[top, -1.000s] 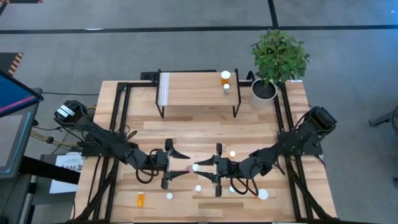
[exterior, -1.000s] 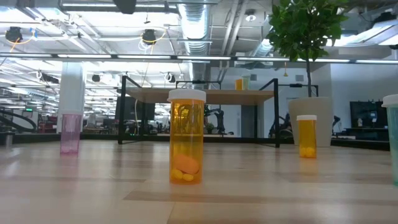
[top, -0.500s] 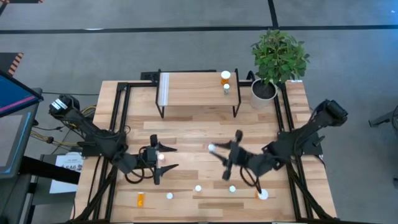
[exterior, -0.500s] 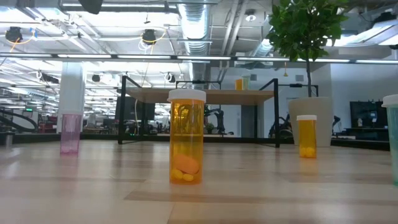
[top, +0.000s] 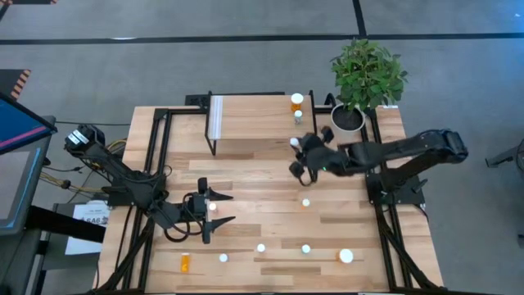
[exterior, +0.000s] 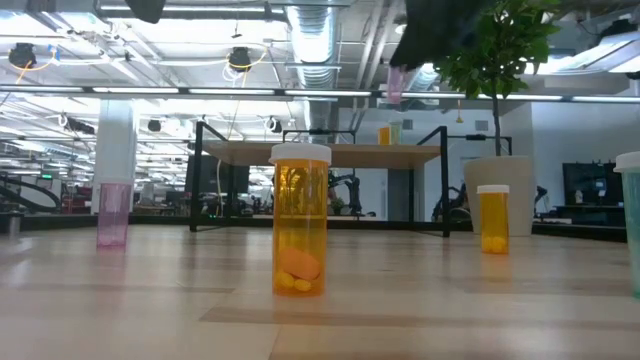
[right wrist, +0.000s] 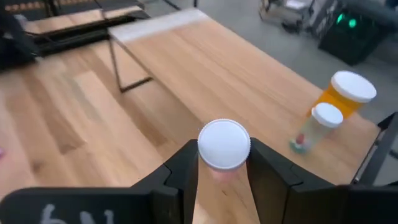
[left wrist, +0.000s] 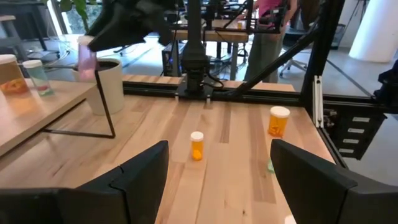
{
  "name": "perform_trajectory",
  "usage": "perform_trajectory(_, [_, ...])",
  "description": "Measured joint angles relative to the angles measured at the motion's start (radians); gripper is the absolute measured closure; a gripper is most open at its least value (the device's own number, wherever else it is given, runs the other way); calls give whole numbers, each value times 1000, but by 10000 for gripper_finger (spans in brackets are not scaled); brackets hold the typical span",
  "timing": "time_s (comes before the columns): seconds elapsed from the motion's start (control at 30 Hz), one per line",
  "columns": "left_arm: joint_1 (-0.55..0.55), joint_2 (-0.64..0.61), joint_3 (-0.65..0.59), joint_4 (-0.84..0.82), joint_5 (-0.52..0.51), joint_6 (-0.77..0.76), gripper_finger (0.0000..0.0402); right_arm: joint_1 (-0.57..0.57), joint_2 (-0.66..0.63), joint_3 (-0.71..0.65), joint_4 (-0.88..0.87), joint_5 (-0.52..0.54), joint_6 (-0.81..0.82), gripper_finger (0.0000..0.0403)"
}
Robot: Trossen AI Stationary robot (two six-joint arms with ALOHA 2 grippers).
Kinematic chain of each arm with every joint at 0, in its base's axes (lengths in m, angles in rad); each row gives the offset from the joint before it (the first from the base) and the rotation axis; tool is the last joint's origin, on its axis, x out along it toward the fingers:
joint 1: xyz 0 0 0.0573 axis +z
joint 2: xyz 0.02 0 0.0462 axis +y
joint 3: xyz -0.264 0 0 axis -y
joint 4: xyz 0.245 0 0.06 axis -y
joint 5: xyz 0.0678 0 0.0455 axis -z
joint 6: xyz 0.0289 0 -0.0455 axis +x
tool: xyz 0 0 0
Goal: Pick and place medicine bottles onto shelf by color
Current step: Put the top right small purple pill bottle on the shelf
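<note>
Right gripper [top: 296,156] is carrying a pink bottle [right wrist: 224,144], its fingers clamped on the body just under the white cap, in the air just off the shelf's [top: 254,123] front edge, near the end closest to the plant pot [top: 347,120]. Left gripper [top: 219,206] is waiting over the table well in front of the shelf, its fingers standing apart and holding nothing.

An orange bottle [top: 296,102] and a smaller green-tinted bottle [top: 298,116] are already standing on the shelf at the pot end. Judged from the task, the pink bottle is wanting its own spot, apart from these two. To do the step well, the carried bottle should be kept upright, lowered until its base is resting flat on the wood, and only then released; the fingers should be opening straight outward so the cap is not being dragged.

Most of the shelf top toward the white strip [top: 216,117] is lying bare, giving ample room. The tight places are the shelf's front edge and the two standing bottles. More bottles are remaining on the table well in front of the shelf, among them an orange one lying flat [top: 184,262].
</note>
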Motion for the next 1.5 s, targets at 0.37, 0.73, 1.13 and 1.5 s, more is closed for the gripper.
perform_trajectory(0.37, [0,0,0,-41,8,-40,131,-130,-58,-42,66,-144,-68,265])
perform_trajectory(0.73, [14,5,0,-24,2,-45,131,-156,-170,-230,236,-157,-79,265])
perform_trajectory(1.13, [43,27,0,-7,3,-42,132,-283,-134,-231,229,-211,-108,265])
perform_trajectory(1.5, [70,53,0,44,29,-38,132,-319,-66,-230,270,-267,-124,265])
